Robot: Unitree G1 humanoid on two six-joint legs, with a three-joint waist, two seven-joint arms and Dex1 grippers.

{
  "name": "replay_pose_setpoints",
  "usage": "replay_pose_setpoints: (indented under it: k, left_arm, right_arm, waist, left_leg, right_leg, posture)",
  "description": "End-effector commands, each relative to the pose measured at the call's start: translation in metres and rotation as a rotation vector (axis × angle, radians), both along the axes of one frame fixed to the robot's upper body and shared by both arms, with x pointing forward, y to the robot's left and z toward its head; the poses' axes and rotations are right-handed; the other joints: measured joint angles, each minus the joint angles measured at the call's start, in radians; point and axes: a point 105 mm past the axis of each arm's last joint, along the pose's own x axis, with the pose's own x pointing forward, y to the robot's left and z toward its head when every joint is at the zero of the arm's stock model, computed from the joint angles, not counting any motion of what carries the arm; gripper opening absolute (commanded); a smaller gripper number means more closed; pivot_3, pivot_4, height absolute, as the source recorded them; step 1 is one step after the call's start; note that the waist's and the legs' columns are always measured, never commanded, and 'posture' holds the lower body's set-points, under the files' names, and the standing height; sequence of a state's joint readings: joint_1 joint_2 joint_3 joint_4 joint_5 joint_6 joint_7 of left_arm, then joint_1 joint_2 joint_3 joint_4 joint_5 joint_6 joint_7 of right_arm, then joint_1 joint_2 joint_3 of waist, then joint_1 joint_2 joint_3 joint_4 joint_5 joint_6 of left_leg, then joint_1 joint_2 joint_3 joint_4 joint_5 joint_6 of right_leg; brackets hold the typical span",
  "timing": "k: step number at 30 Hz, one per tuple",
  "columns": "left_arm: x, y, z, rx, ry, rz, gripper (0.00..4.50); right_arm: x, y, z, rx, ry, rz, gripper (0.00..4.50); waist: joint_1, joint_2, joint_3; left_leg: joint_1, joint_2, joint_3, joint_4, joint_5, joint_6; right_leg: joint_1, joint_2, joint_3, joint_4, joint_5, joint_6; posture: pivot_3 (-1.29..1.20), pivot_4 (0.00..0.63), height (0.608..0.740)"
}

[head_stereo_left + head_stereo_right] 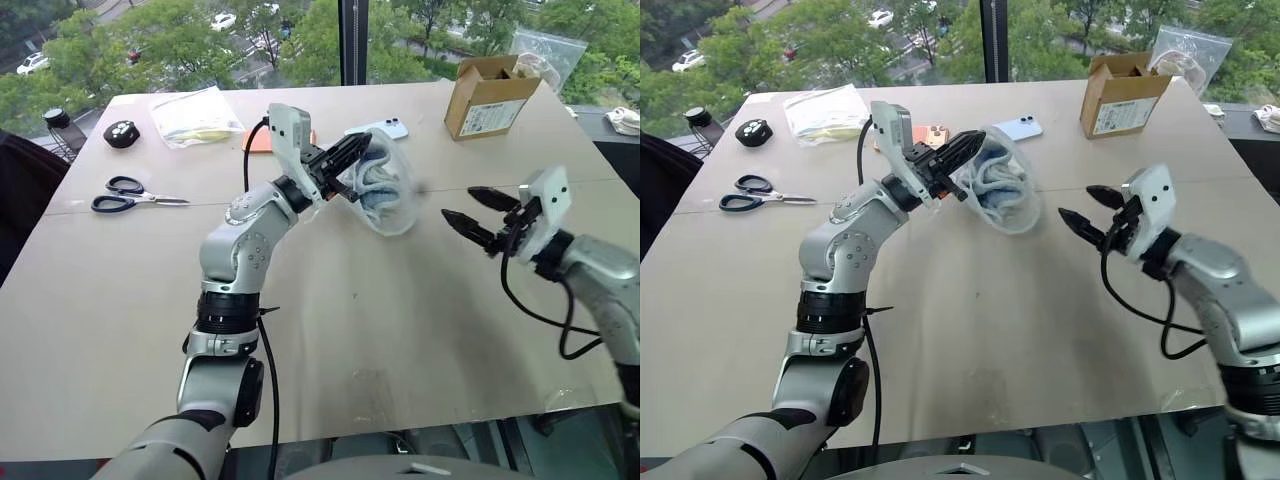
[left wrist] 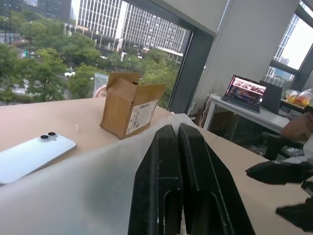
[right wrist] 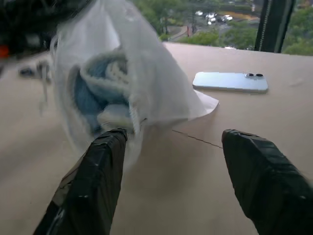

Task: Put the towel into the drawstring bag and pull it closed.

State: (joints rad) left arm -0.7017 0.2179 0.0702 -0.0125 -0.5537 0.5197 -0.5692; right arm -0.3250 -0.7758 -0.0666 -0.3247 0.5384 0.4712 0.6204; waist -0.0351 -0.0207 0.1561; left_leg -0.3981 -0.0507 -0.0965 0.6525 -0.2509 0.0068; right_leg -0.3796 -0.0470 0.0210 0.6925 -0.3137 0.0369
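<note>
Since my left pincer (image 1: 352, 152) is clamped shut on the bag (image 1: 392, 192) and carries it clear of the table (image 1: 400, 330), just above mid-frame in the head views, everything hangs on that one pinch. The towel (image 1: 996, 186) sits inside, a blue lump showing through the thin white film. My right pincer (image 1: 480, 215) stands at centre right with its black fingers spread wide and nothing between them.

What worries me most is the mouth. I judge it not yet drawn tight, so a tilt or a jerk of the left arm could let the towel slide out. The film is thin and slippery; if my left grip has caught only an edge, the weight of the towel could pull it free. The cord (image 3: 131, 110) is fine and lies against the film, so my right fingers could close on bag instead of cord, or on nothing. Pulling before the left hold is firm would drag the whole bag along.

I cannot make out where the mouth lies or how far it is gathered. What my left fingers pinch, cord or film, is hidden behind them. The far side of the bag is out of sight.
</note>
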Motion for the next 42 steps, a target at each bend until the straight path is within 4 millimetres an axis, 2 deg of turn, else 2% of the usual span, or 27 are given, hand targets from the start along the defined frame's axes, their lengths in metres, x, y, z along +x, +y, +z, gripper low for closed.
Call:
replay_pose_setpoints:
  k: [1,4,9,13,20,22,27,32,42]
  left_arm:
    - [-0.008,-0.005,0.010,-0.009,-0.045,-0.033,0.00]
    - [-0.008,-0.008,0.007,-0.002,-0.039,-0.039,0.00]
    - [-0.010,-0.014,0.008,-0.002,-0.043,-0.051,0.00]
    - [-0.011,-0.015,0.009,-0.007,-0.046,-0.050,0.00]
    - [-0.011,-0.014,0.007,-0.011,-0.040,-0.044,0.00]
    - [-0.012,-0.017,0.006,-0.011,-0.036,-0.051,0.00]
    - [-0.014,-0.020,0.004,-0.012,-0.031,-0.061,0.00]
    - [-0.015,-0.021,0.002,-0.010,-0.027,-0.064,0.00]
    - [-0.016,-0.023,0.000,-0.011,-0.023,-0.066,0.00]
  right_arm:
    - [-0.015,0.038,0.043,-0.145,-0.190,0.168,3.43]
    - [-0.007,0.068,0.034,-0.279,-0.247,0.209,3.43]
    - [0.005,0.093,0.013,-0.395,-0.280,0.246,3.43]
    - [0.012,0.086,-0.004,-0.485,-0.254,0.220,3.43]
    - [0.019,0.066,-0.031,-0.559,-0.153,0.162,3.43]
    - [0.027,0.058,-0.039,-0.576,-0.111,0.085,3.43]
    - [0.041,0.057,-0.034,-0.431,-0.044,-0.060,3.43]
    - [0.043,0.053,-0.036,-0.320,0.051,-0.146,3.43]
    - [0.044,0.054,-0.051,-0.391,0.163,-0.126,3.43]
  waist:
    - [-0.007,0.000,0.000]
    - [-0.007,-0.001,-0.001]
    - [0.013,-0.002,0.000]
    - [0.029,-0.003,0.000]
    - [0.024,-0.003,0.001]
    - [0.021,-0.003,0.000]
    - [0.020,-0.003,0.000]
    - [0.023,-0.003,0.000]
    - [0.018,-0.003,0.000]
  left_leg:
    - [0.000,0.000,0.001,0.000,0.000,0.000]
    - [0.002,0.002,-0.001,-0.001,0.000,0.000]
    - [-0.002,0.000,-0.003,0.001,0.000,-0.001]
    - [-0.003,-0.001,-0.004,0.001,0.000,-0.001]
    - [-0.003,-0.001,-0.004,0.001,0.000,-0.001]
    - [-0.003,-0.001,-0.004,0.001,0.000,-0.001]
    - [-0.002,-0.001,-0.004,0.001,0.000,-0.001]
    - [-0.002,-0.001,-0.004,0.001,0.000,-0.001]
    - [-0.002,-0.001,-0.004,0.001,0.000,-0.001]
  right_leg:
    - [0.000,0.000,0.000,0.000,0.000,0.000]
    - [0.000,0.002,0.000,0.000,0.000,0.000]
    - [0.000,-0.001,-0.002,-0.001,0.000,0.000]
    - [0.000,-0.002,-0.003,-0.003,0.000,0.000]
    - [0.000,-0.002,-0.003,-0.003,0.000,0.000]
    - [0.000,-0.002,-0.003,-0.003,0.000,0.000]
    - [0.000,-0.002,-0.002,-0.002,0.000,0.000]
    - [0.000,-0.002,-0.003,-0.002,0.000,0.000]
    - [0.000,-0.002,-0.002,-0.001,0.000,0.000]
  posture:
    - [0.00,0.150,0.740]
    - [0.00,0.150,0.740]
    - [0.00,0.150,0.740]
    - [0.00,0.150,0.740]
    - [0.00,0.150,0.740]
    - [0.00,0.150,0.740]
    - [0.00,0.150,0.740]
    - [0.00,0.150,0.740]
    - [0.00,0.150,0.740]
